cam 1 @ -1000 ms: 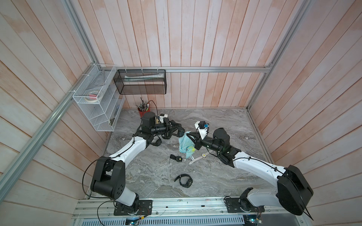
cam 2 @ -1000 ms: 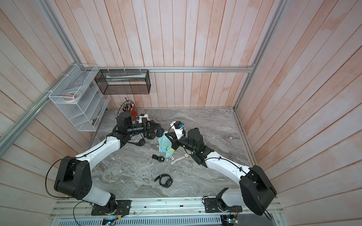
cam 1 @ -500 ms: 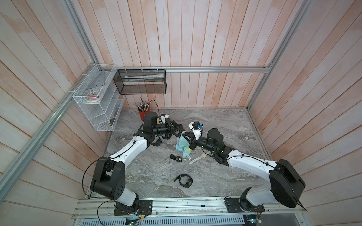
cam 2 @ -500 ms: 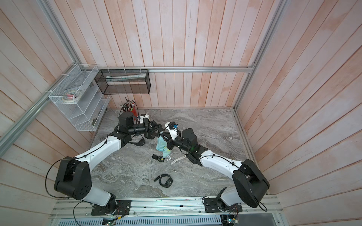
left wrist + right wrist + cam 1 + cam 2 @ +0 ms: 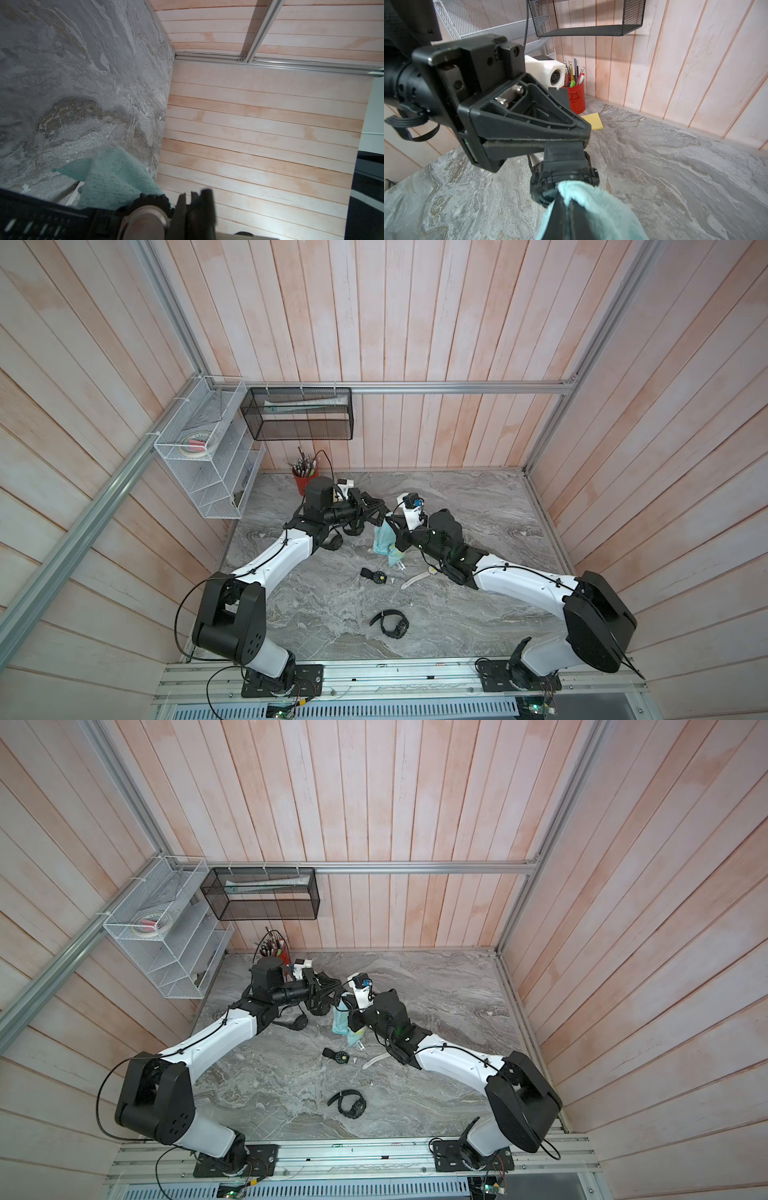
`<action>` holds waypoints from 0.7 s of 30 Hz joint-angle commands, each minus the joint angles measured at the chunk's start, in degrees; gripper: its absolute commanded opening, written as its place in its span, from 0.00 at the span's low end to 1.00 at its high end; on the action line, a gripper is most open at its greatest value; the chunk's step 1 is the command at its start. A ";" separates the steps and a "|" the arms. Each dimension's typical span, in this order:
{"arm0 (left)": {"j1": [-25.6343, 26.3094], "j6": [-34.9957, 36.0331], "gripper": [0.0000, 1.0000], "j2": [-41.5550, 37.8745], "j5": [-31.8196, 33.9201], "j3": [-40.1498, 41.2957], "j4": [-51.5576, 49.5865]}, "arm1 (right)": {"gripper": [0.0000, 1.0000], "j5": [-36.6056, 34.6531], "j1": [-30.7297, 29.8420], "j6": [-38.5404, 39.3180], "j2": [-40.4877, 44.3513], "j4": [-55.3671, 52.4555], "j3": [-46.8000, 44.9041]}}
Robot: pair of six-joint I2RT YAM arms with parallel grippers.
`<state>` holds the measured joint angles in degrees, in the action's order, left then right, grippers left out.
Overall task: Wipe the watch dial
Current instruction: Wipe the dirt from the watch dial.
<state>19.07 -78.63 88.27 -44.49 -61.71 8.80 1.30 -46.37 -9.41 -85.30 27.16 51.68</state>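
Watch [image 5: 145,218] caseback in left wrist view, cloth [image 5: 591,207] against dial in right.

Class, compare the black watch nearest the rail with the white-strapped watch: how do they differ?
The black watch is curled into a loop; the white watch lies stretched straight. The black watch lies in the open; the white watch ends beside the right arm. Both rest on the table.

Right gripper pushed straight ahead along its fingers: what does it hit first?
The black watch clamped in the left gripper. The teal cloth in the right gripper looks pressed against its dial, so there is hardly any free travel.
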 commanded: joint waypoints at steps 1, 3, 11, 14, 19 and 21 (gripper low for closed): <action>1.78 0.24 0.00 -1.65 -6.44 -1.01 -0.58 | 0.00 -7.07 1.11 -1.36 -1.06 -0.17 2.53; 1.81 0.26 0.00 -1.38 -6.47 -0.82 -0.66 | 0.00 -6.30 1.11 -1.42 -0.50 0.99 1.93; 1.80 0.18 0.00 -0.29 -6.10 0.46 -0.45 | 0.00 7.81 0.00 1.24 3.12 14.13 -3.00; 1.79 -0.01 0.00 0.02 -6.30 0.03 -0.27 | 0.00 4.58 -0.64 1.59 2.14 11.86 -2.03; 1.39 -0.89 0.00 -0.64 -6.92 -0.72 -0.04 | 0.00 -9.34 -0.60 0.97 -0.14 2.92 1.05; 1.19 -1.38 0.00 -0.83 -7.20 -0.98 0.31 | 0.00 -12.72 -0.63 1.10 -1.11 0.02 1.96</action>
<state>19.18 -79.07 88.27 -45.76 -61.71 9.21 -1.48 -47.57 -8.73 -84.66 29.39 50.17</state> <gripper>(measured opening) 0.067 0.053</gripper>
